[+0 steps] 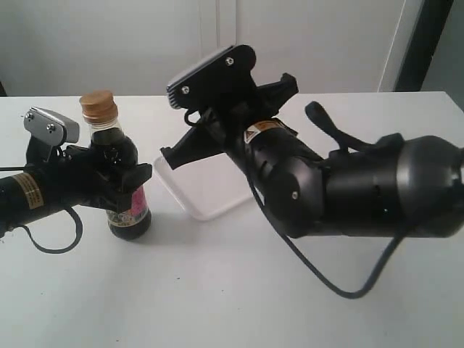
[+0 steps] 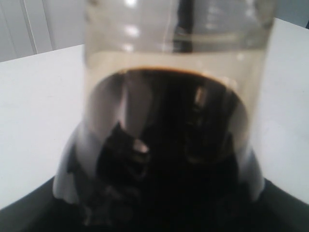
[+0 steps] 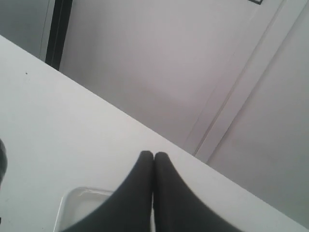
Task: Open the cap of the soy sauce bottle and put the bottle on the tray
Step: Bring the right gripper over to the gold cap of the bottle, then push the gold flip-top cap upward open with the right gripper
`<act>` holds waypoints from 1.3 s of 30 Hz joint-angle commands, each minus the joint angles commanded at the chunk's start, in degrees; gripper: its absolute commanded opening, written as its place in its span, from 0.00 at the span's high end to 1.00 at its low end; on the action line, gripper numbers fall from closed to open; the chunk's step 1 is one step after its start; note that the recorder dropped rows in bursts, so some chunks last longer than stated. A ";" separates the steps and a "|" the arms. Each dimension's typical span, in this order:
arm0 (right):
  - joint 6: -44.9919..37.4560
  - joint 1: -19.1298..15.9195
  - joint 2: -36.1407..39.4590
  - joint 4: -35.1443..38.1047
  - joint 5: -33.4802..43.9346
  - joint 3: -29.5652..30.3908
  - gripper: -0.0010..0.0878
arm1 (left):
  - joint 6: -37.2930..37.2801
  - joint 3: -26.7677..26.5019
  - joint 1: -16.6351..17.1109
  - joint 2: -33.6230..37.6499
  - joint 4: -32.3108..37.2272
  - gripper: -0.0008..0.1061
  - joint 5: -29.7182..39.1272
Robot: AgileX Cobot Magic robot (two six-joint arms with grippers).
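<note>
The soy sauce bottle (image 1: 125, 190) stands upright on the white table at the left, dark liquid inside and a pink label low on its front. Its golden-tan cap (image 1: 98, 106) sits closed on the neck. My left gripper (image 1: 122, 177) is shut on the bottle's body, and the glass (image 2: 169, 125) fills the left wrist view. The white tray (image 1: 206, 192) lies to the bottle's right, partly hidden by my right arm. My right gripper (image 1: 168, 154) hovers over the tray's left end, shut and empty, fingertips pressed together (image 3: 153, 155), with the tray corner (image 3: 79, 205) below.
The bulky right arm (image 1: 348, 188) and its looping cable (image 1: 319, 272) cover the right half of the table. A cable loop (image 1: 54, 235) hangs from the left arm. The table's far edge meets a pale wall.
</note>
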 joint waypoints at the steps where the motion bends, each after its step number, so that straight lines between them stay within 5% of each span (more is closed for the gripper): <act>1: -1.85 0.00 0.60 1.82 1.78 -1.42 0.99 | -0.03 0.00 0.00 0.00 0.12 0.99 0.00; 10: -27.10 2.56 4.47 20.97 6.80 -11.25 0.99 | -0.03 0.00 0.00 0.00 0.12 0.99 0.00; 20: -43.39 4.03 7.40 34.32 9.74 -17.70 0.99 | -0.03 0.00 0.00 0.00 0.12 0.99 0.00; 39: -50.54 4.86 11.02 39.30 13.02 -24.05 0.99 | 0.78 0.00 0.00 0.00 3.64 0.99 1.18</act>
